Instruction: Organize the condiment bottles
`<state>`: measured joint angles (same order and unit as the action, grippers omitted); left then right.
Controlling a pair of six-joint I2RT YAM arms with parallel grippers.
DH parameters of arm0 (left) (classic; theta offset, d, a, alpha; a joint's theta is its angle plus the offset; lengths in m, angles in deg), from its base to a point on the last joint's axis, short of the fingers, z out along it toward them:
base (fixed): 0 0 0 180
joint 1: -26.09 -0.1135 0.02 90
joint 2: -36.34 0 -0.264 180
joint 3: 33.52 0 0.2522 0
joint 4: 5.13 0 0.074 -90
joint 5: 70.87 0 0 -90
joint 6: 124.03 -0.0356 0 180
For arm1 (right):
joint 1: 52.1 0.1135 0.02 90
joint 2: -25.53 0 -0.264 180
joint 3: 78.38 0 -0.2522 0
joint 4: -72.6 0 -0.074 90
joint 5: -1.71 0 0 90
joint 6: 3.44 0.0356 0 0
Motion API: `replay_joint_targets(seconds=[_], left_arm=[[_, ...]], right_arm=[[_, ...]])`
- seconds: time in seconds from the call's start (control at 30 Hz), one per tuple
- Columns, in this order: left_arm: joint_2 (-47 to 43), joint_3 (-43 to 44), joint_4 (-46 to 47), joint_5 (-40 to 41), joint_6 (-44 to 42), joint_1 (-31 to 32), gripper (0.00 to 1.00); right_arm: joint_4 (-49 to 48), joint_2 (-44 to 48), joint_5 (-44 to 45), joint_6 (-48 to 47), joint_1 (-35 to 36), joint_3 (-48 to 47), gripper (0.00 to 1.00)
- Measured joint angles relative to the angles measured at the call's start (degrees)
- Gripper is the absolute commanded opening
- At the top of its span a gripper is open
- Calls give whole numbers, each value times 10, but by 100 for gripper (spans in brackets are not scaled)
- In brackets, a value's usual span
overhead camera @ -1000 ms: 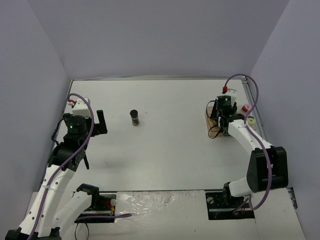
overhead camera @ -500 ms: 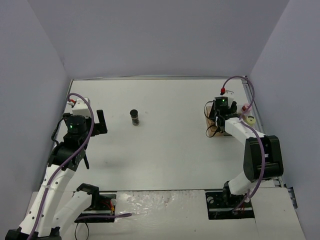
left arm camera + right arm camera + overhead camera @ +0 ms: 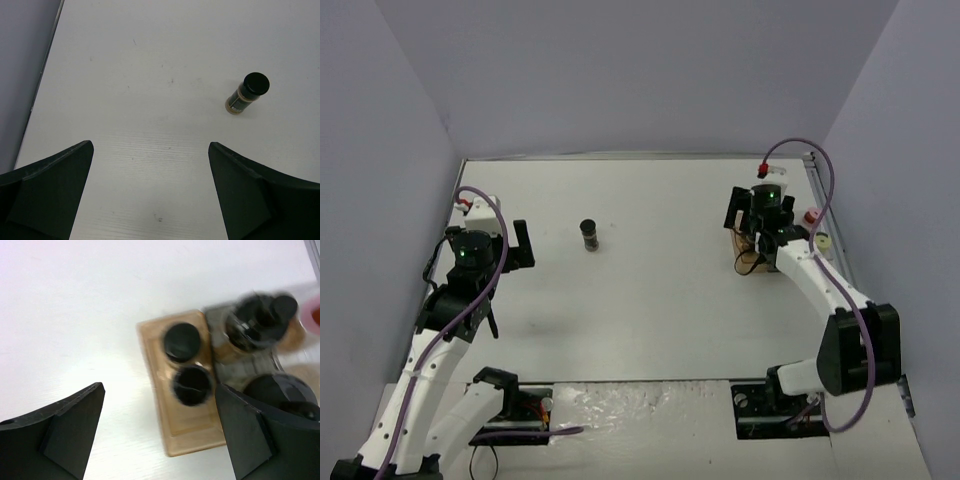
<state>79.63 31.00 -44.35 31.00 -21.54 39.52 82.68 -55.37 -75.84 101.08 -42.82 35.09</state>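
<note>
The left arm (image 3: 440, 330) rose from its base at the near left corner, bent at the elbow, and held its wrist low over the left side of the table (image 3: 660, 300). The left pincer (image 3: 150, 145) stood wide open with nothing between its jaws. Ahead of it and well apart, the lone black-capped bottle (image 3: 246, 93) stood upright on the bare table.

Over on the right, the right arm (image 3: 830, 290) folded back at the elbow near the right edge, and its forearm reached forward and inward to the tray (image 3: 160, 440). The right pincer (image 3: 160, 387) hung above the tray, jaws spread wide and empty. Below it, two black-capped bottles (image 3: 182, 341) sat one behind the other in the amber section. More dark-capped bottles beside them were too blurred to count. In the top view a pink-capped bottle (image 3: 811, 217) and a pale-yellow-capped bottle (image 3: 822, 241) stood just right of the wrist.
</note>
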Motion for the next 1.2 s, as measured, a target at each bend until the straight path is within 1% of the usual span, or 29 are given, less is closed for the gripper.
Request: replay_joint_targets(seconds=[0.13, 0.2, 0.27, 0.33, 0.53, 0.63, 0.8, 0.97, 1.03, 1.13, 1.2], left_arm=[[0, 0, 0, 0, 0, 0, 97], [0, 0, 0, 0, 0, 0, 97], [0, 0, 0, 0, 0, 0, 97], [0, 0, 0, 0, 0, 0, 97], [0, 0, 0, -3, 0, 0, 97], [0, 0, 0, -5, 0, 0, 97], [0, 0, 0, -12, -1, 0, 97], [-1, 0, 1, -17, -1, 0, 97], [-2, 0, 1, -18, -1, 0, 97], [-2, 0, 2, -23, 0, 0, 97], [-2, 0, 3, -26, 0, 0, 97]], right_arm=[[3, 42, -46, -38, 63, -56, 92], [-5, 40, -85, -59, 97, -91, 93], [-8, 18, -120, -84, 139, -126, 95], [-20, -20, -149, -112, 181, -163, 96], [-34, -190, -230, -178, 300, -253, 96], [-32, -261, -251, -197, 332, -289, 96], [-35, -346, -260, -213, 358, -359, 95], [-58, -411, -252, -217, 365, -414, 88], [-67, -433, -246, -216, 365, -424, 83], [-68, -461, -240, -215, 365, -434, 66], [-68, -475, -238, -215, 365, -439, 50]])
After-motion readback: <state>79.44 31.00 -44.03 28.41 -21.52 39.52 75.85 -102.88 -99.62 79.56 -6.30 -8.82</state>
